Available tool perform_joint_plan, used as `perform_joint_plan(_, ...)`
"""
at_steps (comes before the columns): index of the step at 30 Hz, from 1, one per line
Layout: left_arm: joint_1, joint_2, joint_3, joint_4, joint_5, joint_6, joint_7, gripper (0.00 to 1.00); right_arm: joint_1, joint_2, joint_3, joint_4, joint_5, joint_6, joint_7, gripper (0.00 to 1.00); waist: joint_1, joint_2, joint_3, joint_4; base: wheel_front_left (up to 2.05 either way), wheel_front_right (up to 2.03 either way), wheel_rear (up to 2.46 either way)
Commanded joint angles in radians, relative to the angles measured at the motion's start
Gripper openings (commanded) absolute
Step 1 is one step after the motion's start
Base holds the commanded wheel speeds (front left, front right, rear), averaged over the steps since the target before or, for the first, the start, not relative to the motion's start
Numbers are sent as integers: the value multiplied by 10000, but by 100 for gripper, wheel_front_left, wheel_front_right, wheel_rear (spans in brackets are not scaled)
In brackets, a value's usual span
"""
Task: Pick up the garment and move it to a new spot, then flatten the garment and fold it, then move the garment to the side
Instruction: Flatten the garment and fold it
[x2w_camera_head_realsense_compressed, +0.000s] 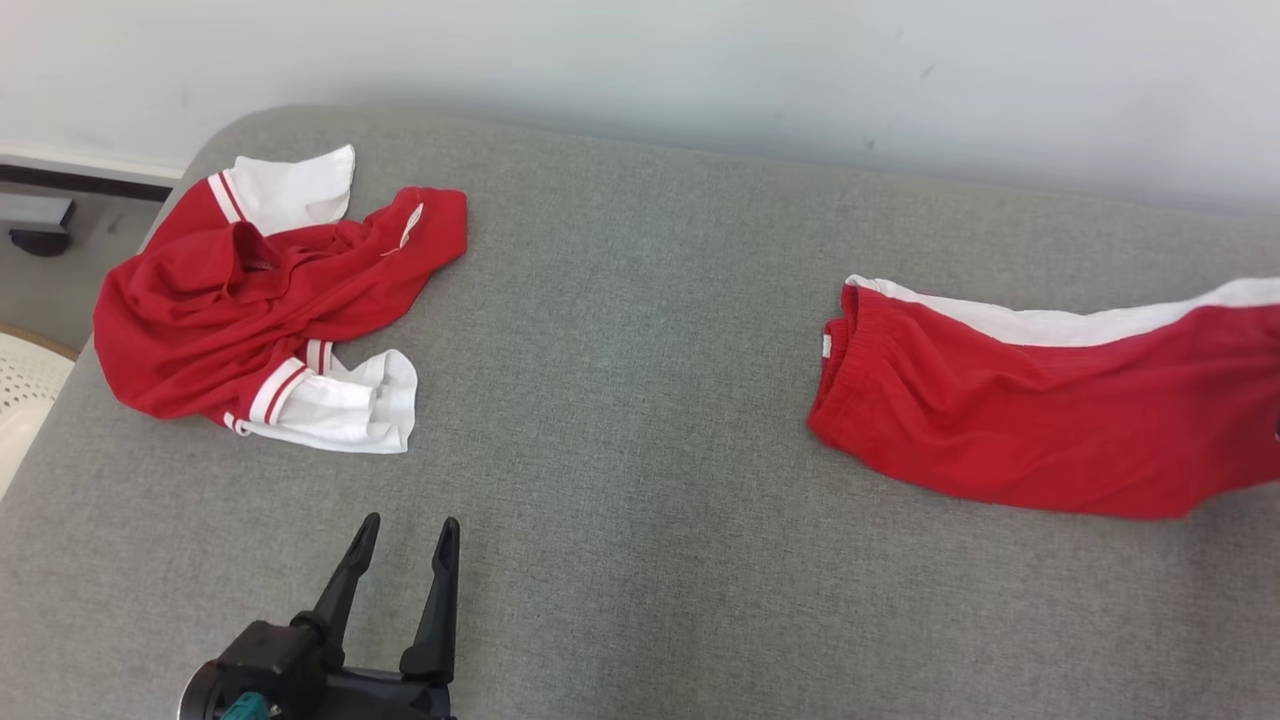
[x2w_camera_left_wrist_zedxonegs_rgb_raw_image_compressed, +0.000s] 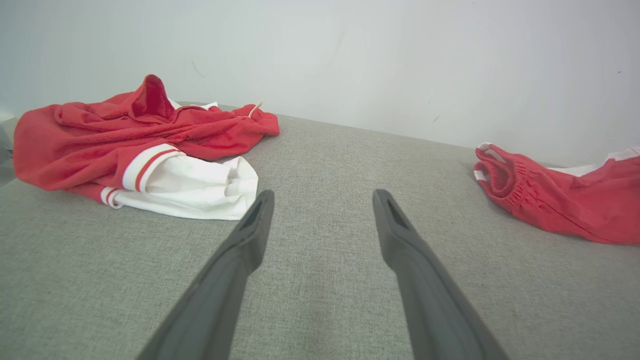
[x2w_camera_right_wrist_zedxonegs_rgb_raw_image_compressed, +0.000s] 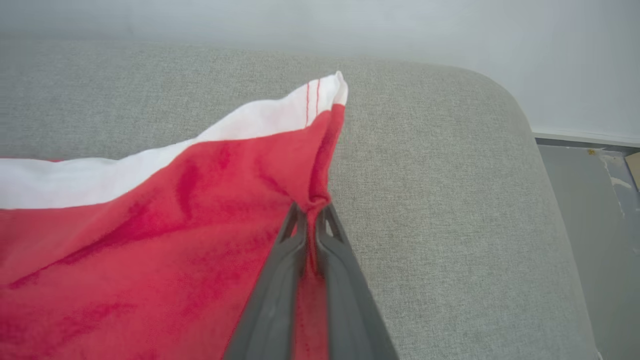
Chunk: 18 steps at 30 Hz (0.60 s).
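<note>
Apparently to drag them, the right gripper (x2w_camera_right_wrist_zedxonegs_rgb_raw_image_compressed: 311, 209) pinches a corner of the red shorts (x2w_camera_head_realsense_compressed: 1040, 420) at the grey cushion's (x2w_camera_head_realsense_compressed: 640, 350) right side; the left gripper (x2w_camera_head_realsense_compressed: 412, 522) hovers well apart, fingers spread, holding nothing.

Red shorts (x2w_camera_head_realsense_compressed: 1040, 420) with white side stripe (x2w_camera_head_realsense_compressed: 1050, 322), stretched sideways on the grey cushion's (x2w_camera_head_realsense_compressed: 640, 420) right, elastic waistband (x2w_camera_head_realsense_compressed: 835, 350) toward the middle, hem corner (x2w_camera_right_wrist_zedxonegs_rgb_raw_image_compressed: 325, 100) lifted into a peak
</note>
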Motion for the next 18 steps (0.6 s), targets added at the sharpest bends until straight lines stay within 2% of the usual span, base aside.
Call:
perform_joint_plan(1,40,22,-3,-20,-50,12,51,100,-147,68,-32,58,-129,-20,-37,0,0,-1,-70,-34,0,0,0)
perform_joint_plan(5,81,49,-60,35,-100,-15,54,100,-407,589,5,118,-399,-20,2,0,0,-1,-207,-8,0,0,0)
perform_joint_plan(9,219,45,-116,96,-160,-25,36,100,-421,1553,230,-296,-522,-20,252,0,0,-1,-384,81,0,0,0)
perform_joint_plan(18,197,19,-241,116,-219,-15,102,100,-227,2739,803,-1322,-670,-20,946,0,0,-1,-468,366,0,0,0)
